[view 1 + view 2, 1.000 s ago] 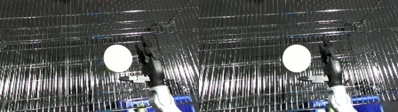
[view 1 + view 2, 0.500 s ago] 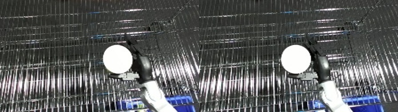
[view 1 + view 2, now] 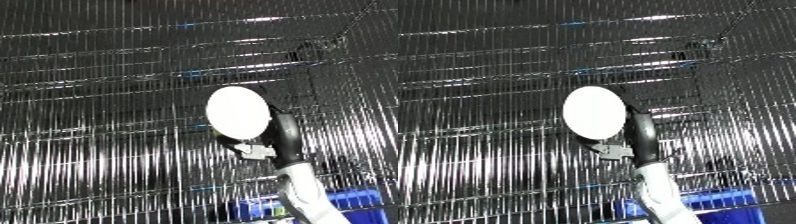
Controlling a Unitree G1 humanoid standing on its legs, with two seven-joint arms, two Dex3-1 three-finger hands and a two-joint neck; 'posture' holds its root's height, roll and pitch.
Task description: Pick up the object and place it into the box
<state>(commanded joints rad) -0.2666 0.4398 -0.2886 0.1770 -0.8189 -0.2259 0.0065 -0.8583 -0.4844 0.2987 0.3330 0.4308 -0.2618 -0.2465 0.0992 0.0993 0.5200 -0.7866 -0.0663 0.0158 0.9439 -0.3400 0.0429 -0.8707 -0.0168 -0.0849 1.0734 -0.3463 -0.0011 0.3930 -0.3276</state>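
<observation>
— White disc (image 3: 237, 112) first: where does it sit?

— Still at its spot on the shiny wire rack (image 3: 107, 100), well above the blue bin (image 3: 744, 204) whose rim shows at the bottom edge. It still rests on the rack while the right robot hand (image 3: 282, 142) grips it.

— And the grip?

— The black fingers curl up along the disc's right and lower edge, and the thumb side sits just beneath it, so the robot hand is closed around the disc. The white forearm (image 3: 658, 192) rises from the lower edge of the view to meet it.

— What about the left one?

— It appears in neither eye view.

— So how far along is the job?

— Judging by how things lie, the pick-up is under way: the disc is held but not yet lifted. The placing is not yet done — the disc is nowhere near the inside of the bin. What seems left is to lift it, bring it down over the blue bin and release it there.

— Any doubt?

— Only about the bin's inside; too little of it shows to tell what it holds.
</observation>
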